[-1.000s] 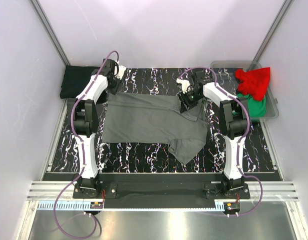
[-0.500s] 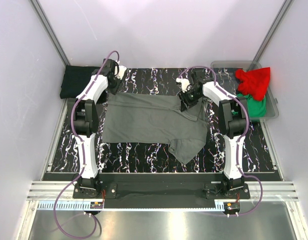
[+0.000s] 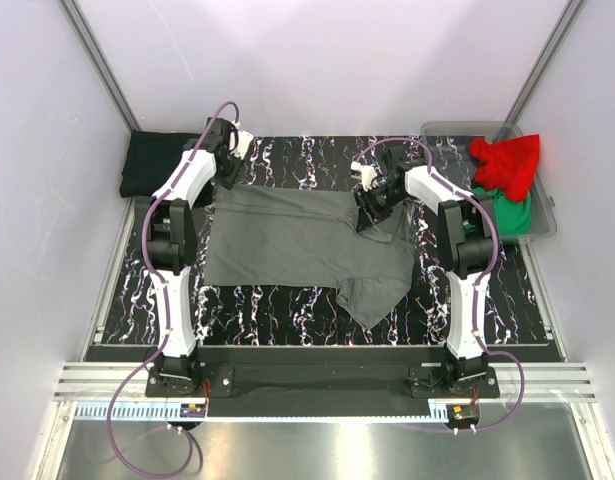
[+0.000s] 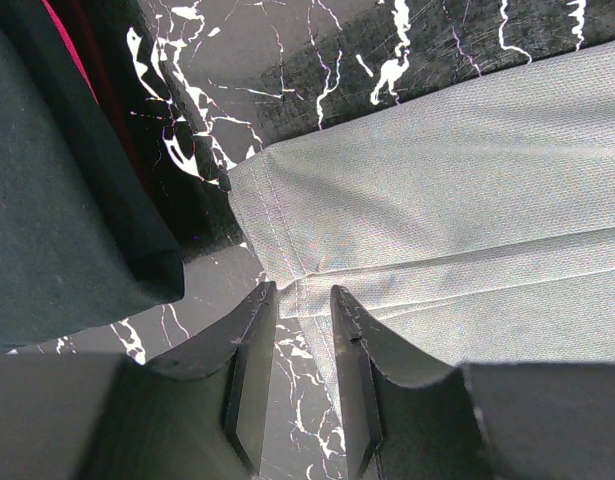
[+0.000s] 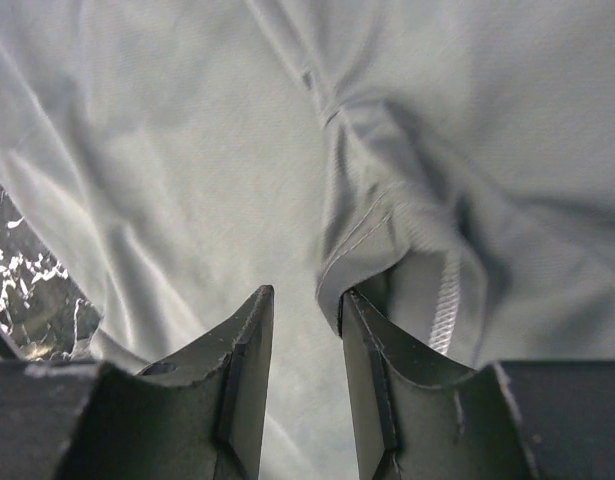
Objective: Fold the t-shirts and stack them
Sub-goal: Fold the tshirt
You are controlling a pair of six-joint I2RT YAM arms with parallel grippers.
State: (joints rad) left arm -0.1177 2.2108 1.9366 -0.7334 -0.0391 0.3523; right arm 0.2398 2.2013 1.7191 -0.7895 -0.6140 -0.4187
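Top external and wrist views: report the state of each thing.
Large dark grey cloth t-shirt, spread out, right side rumpled.
Black cloth t-shirt, folded, far left.
Red cloth t-shirt, crumpled over bin rim.
Green cloth t-shirt, bunched in bin.
Clear grey plastic bin, open-topped.
Left gripper, narrowly apart at grey hem; grip unclear.
Right gripper, narrowly apart over grey folds; grip unclear.

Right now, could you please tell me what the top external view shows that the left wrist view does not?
Only the top external view shows the whole dark grey t-shirt spread out, the right gripper over its far right, and the red t-shirt and green t-shirt at the bin. Only the left wrist view shows the hem stitching at the shirt's corner, at the left gripper's parted fingertips. Both show the grey shirt, the folded black t-shirt beside it and the marbled table.
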